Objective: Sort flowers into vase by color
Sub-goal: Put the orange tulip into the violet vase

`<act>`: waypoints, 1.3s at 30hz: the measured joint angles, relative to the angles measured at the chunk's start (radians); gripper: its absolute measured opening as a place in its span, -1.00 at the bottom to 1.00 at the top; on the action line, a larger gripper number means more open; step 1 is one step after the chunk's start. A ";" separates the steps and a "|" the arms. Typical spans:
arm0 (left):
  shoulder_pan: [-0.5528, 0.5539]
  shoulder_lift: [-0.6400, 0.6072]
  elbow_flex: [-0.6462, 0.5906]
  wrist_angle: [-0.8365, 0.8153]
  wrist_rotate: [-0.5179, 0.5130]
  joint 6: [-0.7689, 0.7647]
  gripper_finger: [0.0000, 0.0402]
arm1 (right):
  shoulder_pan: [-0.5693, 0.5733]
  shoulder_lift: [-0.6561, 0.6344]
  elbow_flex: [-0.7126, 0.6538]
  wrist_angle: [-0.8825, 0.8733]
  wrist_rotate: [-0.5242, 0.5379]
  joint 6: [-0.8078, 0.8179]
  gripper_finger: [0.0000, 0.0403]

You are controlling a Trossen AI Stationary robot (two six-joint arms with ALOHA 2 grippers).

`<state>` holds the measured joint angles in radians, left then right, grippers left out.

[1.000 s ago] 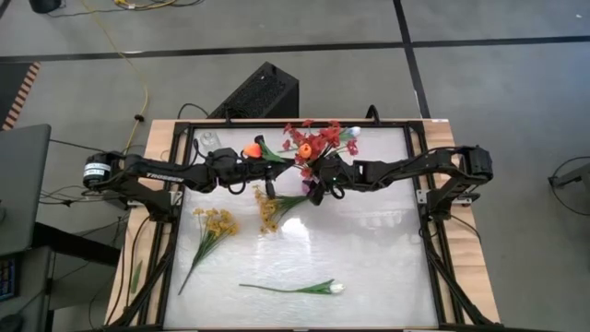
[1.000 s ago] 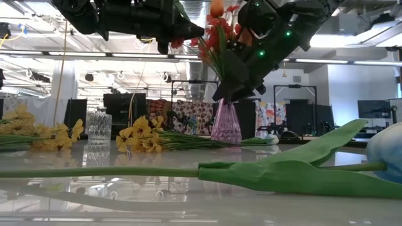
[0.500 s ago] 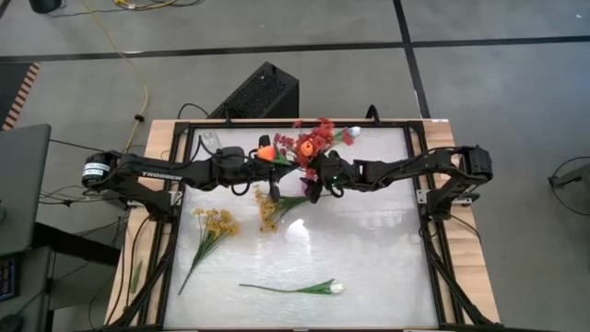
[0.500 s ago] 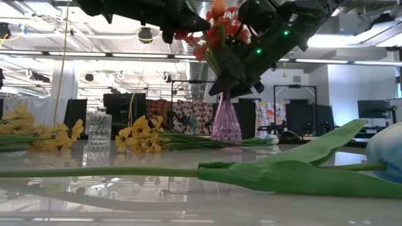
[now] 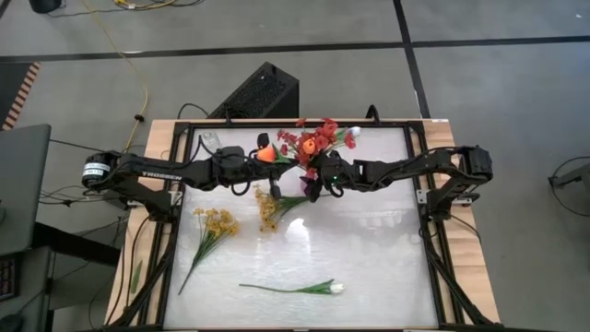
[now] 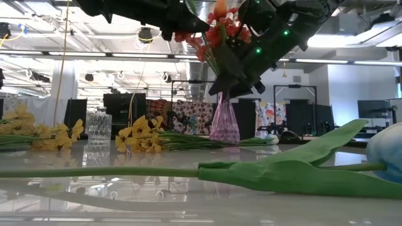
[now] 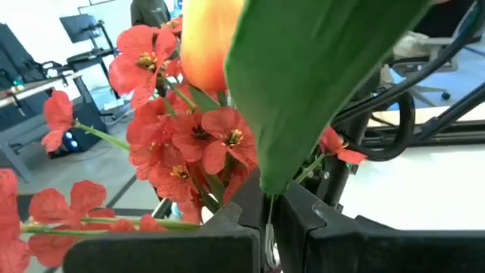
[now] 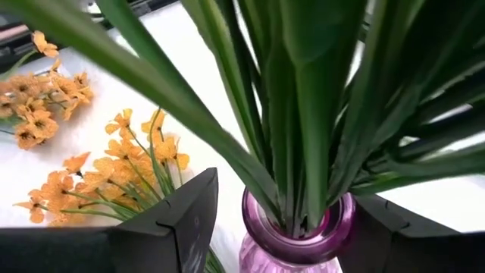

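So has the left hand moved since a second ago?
Only slightly. In the high view, the left hand, holding the orange flower, has turned a little, almost in place.

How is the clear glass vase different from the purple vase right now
The clear glass vase is short and squat, while the purple vase is taller with a narrow neck. The clear glass vase looks empty; the purple vase holds red flowers on green stems. The clear glass vase stands alone near the table's far left corner; the purple vase has the right gripper around its neck, jaws part open. Only the clear one stands on the white table; the purple one is held up.
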<state>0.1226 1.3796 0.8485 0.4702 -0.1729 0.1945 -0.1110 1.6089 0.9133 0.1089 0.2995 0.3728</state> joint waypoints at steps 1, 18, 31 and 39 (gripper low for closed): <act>0.000 0.000 0.000 0.000 0.000 0.010 -1.00 | 0.002 0.000 0.000 0.003 -0.001 0.004 0.24; -0.034 0.000 0.001 -0.039 -0.002 0.110 -1.00 | 0.019 0.081 -0.004 0.214 0.001 0.073 0.24; -0.045 -0.002 0.001 -0.073 -0.020 0.119 -1.00 | 0.025 0.081 -0.006 0.296 -0.006 0.110 0.24; -0.045 -0.002 0.001 -0.087 -0.022 0.117 -1.00 | 0.025 0.094 -0.002 0.281 -0.009 0.071 0.24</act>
<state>0.0776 1.3781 0.8497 0.3836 -0.1947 0.3119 -0.0860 1.7028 0.9110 0.3899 0.2909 0.4439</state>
